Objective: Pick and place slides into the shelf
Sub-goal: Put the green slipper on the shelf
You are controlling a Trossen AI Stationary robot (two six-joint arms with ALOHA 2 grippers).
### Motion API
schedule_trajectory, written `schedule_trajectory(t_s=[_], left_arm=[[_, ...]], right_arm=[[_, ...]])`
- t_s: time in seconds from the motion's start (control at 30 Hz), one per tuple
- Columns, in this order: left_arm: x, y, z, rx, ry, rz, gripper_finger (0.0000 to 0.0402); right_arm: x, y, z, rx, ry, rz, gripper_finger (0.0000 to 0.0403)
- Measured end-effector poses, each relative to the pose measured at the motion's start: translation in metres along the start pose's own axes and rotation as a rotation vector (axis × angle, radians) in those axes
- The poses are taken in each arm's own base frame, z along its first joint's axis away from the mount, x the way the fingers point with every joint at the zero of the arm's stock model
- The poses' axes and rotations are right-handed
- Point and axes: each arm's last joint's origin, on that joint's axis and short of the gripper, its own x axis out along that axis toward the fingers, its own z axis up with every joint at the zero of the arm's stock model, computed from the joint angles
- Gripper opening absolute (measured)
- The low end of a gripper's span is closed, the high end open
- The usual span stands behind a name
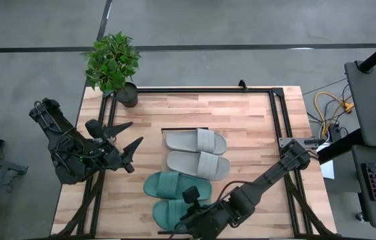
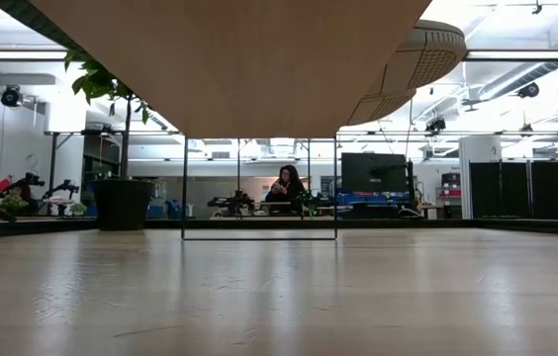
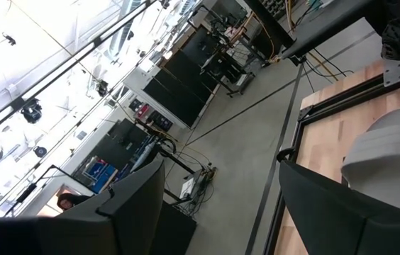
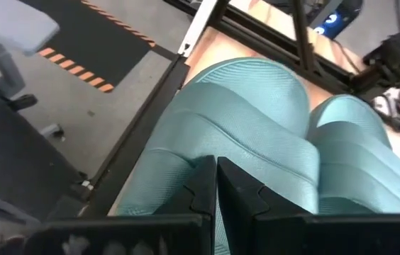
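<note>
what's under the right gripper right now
The right gripper, shut, sits over a teal slide at the table's near edge. It is well clear of the slide.

The butcher-block table (image 1: 255,127) carries a light grey pair of slides (image 1: 197,152) at centre, a teal-green pair (image 1: 172,196) nearer, and a potted plant (image 1: 115,65) at the far-left corner.

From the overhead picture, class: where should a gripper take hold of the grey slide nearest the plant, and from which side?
Grip the strap of the grey slide, the raised band across its right half; it arches above the flat sole, so a finger can slip under it. Come from above. The open left gripper is nearest; the right gripper, shut, is at the green slides.
</note>
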Motion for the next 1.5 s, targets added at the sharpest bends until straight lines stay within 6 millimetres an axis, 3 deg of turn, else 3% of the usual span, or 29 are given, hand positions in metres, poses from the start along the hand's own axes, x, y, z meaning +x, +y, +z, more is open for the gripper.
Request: schedule_trajectory(t_s=[0.23, 0.4, 0.83, 0.97, 1.23, 1.33, 1.5], left_arm=[[0.000, 0.000, 0.000, 0.000, 0.000, 0.000, 0.0262], [0.000, 0.000, 0.000, 0.000, 0.000, 0.000, 0.0262], [0.000, 0.000, 0.000, 0.007, -0.001, -0.001, 0.0262], [0.000, 0.000, -0.001, 0.007, -0.001, -0.001, 0.0262], [-0.001, 0.000, 0.000, -0.011, -0.005, -0.006, 0.0262], [-0.002, -0.001, -0.001, -0.008, -0.010, -0.013, 0.0262], [-0.003, -0.001, -0.001, -0.010, -0.014, -0.017, 0.0262]], right_arm=[[0.004, -0.001, -0.003, 0.017, 0.008, 0.082, 0.0008], [0.002, -0.004, -0.002, -0.008, 0.008, 0.007, 0.0008], [-0.012, -0.014, 0.021, -0.098, -0.120, 0.043, 0.0009], [-0.008, -0.022, 0.023, -0.101, -0.154, 0.117, 0.0009], [-0.004, -0.038, 0.019, -0.074, -0.119, 0.074, 0.0009], [-0.017, -0.038, 0.017, -0.051, -0.039, -0.035, 0.0009], [-0.061, -0.029, 0.018, 0.033, 0.001, -0.077, 0.0009]])
